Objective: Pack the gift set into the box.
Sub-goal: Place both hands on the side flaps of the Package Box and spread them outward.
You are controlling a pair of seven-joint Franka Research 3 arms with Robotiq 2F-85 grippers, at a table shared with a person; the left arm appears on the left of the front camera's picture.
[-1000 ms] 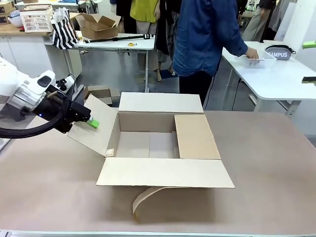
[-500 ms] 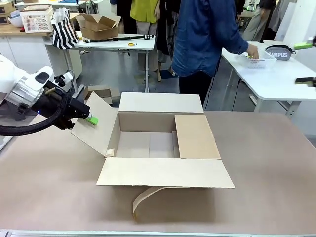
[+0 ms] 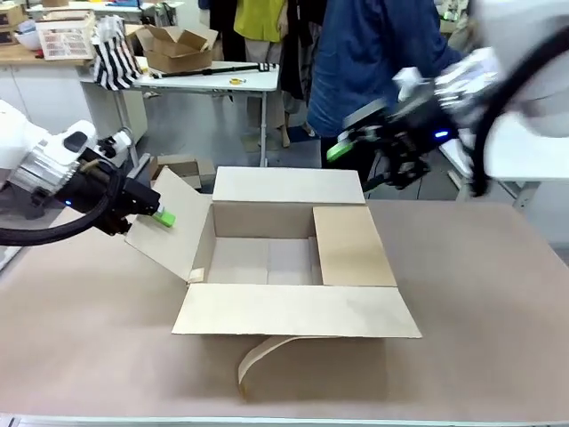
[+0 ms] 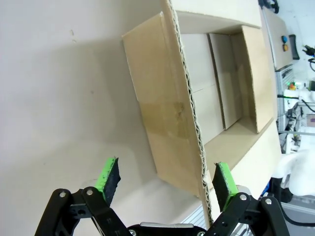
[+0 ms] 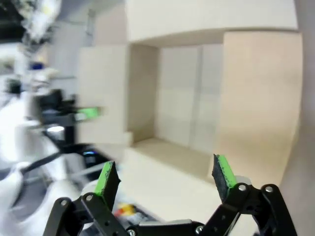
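Just changed: the right arm has swung in from beyond the box's (image 3: 293, 311) right side. Its right fingers (image 3: 336, 151) now hang above the box's far right corner, smeared by motion.
Right fingers, state: spread wide with nothing between them. The right wrist view looks down past them into the box.
Left fingers (image 3: 164, 218): hardly shifted, at the outer edge of the box's left flap (image 3: 173, 227). They are parted, with the flap's corrugated edge running between the pads (image 4: 222, 179) and close to one of them; I cannot tell whether it touches.
Box: open, its floor bare. The left flap tilts up and outward, and the right flap (image 3: 351, 245) lies inward over part of the opening. A tape strip (image 3: 262, 356) curls loose from the near side.
Meaning for the task: packing looks barely begun, since the gift set has yet to go in. The inward right flap probably needs folding back first.
Worktop (image 3: 89, 338): plain matte brown under the box.
Room: a person in blue (image 3: 373, 53) stands just behind the box. Farther behind it, to the left, a white table carries a smaller carton (image 3: 178, 44) and a striped bag (image 3: 116, 55).
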